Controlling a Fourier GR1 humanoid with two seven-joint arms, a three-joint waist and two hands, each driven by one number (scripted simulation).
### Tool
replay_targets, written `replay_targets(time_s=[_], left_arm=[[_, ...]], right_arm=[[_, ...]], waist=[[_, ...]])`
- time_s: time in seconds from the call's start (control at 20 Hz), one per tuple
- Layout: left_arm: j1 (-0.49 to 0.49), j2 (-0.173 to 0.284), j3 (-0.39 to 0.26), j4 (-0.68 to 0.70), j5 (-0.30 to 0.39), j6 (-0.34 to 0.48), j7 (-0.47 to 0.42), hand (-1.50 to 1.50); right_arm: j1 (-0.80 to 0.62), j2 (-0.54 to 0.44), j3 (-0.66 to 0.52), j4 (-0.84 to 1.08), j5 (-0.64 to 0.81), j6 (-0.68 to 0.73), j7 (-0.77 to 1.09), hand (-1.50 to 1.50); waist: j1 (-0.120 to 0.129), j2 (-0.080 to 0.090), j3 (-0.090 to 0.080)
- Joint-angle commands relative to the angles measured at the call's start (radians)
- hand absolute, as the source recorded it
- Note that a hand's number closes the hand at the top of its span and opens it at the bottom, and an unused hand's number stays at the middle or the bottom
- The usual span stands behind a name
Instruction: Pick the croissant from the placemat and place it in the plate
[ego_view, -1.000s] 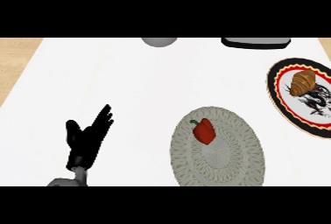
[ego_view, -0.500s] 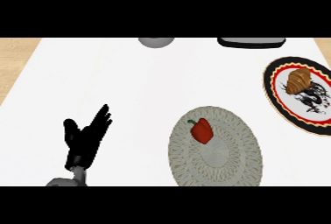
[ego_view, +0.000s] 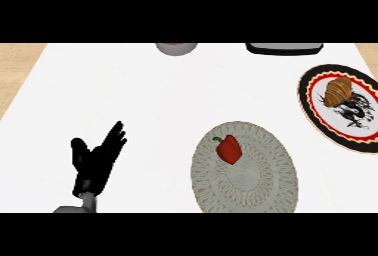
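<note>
- Overhead, head view: white counter (ego_view: 148, 100) fills most of the frame, with tan wood showing at the far left and far right edges.
- Left hand (ego_view: 94, 162) shows at lower left, black, on a grey forearm coming in from the bottom edge. Fingers straight and spread, pointing up and a little right; thumb apart on the left side. Holds nothing, touches nothing I can make out. Resting.
- Right hand: not seen in this view.
- Croissant (ego_view: 339, 91): brown, lying on the upper part of the round mat with the black rim, red ring and white centre with dark figures, the placemat (ego_view: 317, 112), at the right edge, partly cut off.
- Plate (ego_view: 251, 185): grey, patterned, low centre-right, well apart from the croissant and to the left of and below the mat.
- Red bell pepper (ego_view: 229, 149), green stem, lies on the plate's upper left part.
- Far edge: a grey bowl (ego_view: 176, 48), partly cut off, at centre; a dark tray-like object (ego_view: 284, 48) to its right, too cropped to name.
- Left hand is well apart from plate and mat.
</note>
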Motion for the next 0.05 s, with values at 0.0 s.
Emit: replay_targets(time_s=[0.0], left_arm=[[0.024,0.000,0.009,0.015,0.004,-0.009,-0.041,0.00]], right_arm=[[0.039,0.004,0.002,0.011,0.003,0.127,-0.161,-1.50]], waist=[[0.005,0.000,0.000]])
